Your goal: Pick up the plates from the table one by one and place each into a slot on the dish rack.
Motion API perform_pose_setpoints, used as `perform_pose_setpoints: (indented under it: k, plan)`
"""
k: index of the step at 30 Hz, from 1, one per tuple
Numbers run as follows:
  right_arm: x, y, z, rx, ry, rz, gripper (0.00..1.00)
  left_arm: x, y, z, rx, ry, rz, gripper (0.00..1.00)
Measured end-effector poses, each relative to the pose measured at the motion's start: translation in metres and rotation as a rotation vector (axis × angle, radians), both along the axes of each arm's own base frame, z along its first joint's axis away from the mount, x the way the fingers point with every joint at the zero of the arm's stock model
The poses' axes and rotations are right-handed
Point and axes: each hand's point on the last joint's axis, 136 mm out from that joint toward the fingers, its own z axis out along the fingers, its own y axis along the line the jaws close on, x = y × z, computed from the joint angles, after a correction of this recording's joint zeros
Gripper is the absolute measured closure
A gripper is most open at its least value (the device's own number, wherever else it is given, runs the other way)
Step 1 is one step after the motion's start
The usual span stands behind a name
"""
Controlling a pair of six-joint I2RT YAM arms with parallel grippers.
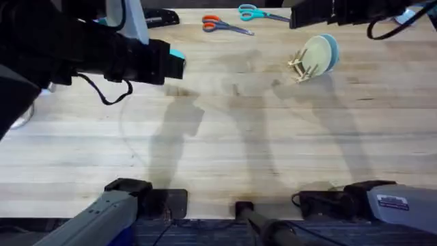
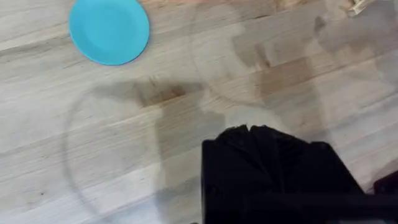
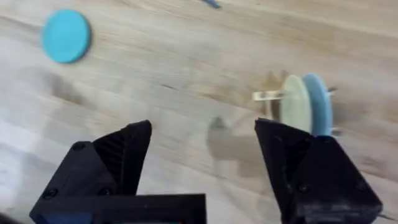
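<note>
Currently the dish rack [image 1: 302,67] stands at the far right of the table [image 1: 225,150], with a pale yellow plate [image 1: 316,54] set on edge between its upright pegs and a light blue plate [image 1: 332,51] on edge just behind it, the two nearly touching. In the overhead view both discs face toward the near left, so their edges run diagonally across the planks; the right wrist view shows the same pair [image 3: 296,104] upright, the yellow one in front. The teal plate [image 2: 109,30] lies flat on the bare wood at the far left, well apart from the rack; in the overhead view just a sliver of it [image 1: 177,54] peeks from under the left arm, which hangs large and dark above that corner. The left gripper [image 2: 249,134] appears in its own camera as a dark mass with the two fingers meeting, so it is closed and empty, held off to one side of the teal plate. The right gripper [image 3: 202,155] has its jaws spread wide with nothing between them, hanging over open table near the rack. Two pairs of scissors, one orange-handled [image 1: 220,25] and one teal-handled [image 1: 254,12], lie along the far edge, between the teal plate and the rack.
</note>
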Motion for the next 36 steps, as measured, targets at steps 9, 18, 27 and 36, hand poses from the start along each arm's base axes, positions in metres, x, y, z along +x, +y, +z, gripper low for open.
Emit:
perform_pose_setpoints:
  k: [9,18,27,36]
  plan:
    - [-0.005,0.015,0.003,0.143,0.055,-0.042,0.007,0.005,0.024,0.000,-0.016,0.008,0.091,0.959]
    - [-0.006,0.018,0.004,0.177,0.072,-0.050,0.007,0.006,0.042,0.003,-0.075,0.012,0.141,0.959]
    - [-0.007,0.019,0.004,0.190,0.078,-0.055,0.007,0.006,0.042,0.003,-0.093,0.011,0.134,0.961]
    - [-0.008,0.019,0.003,0.189,0.082,-0.055,0.007,0.027,0.066,-0.016,-0.161,0.071,0.210,0.961]
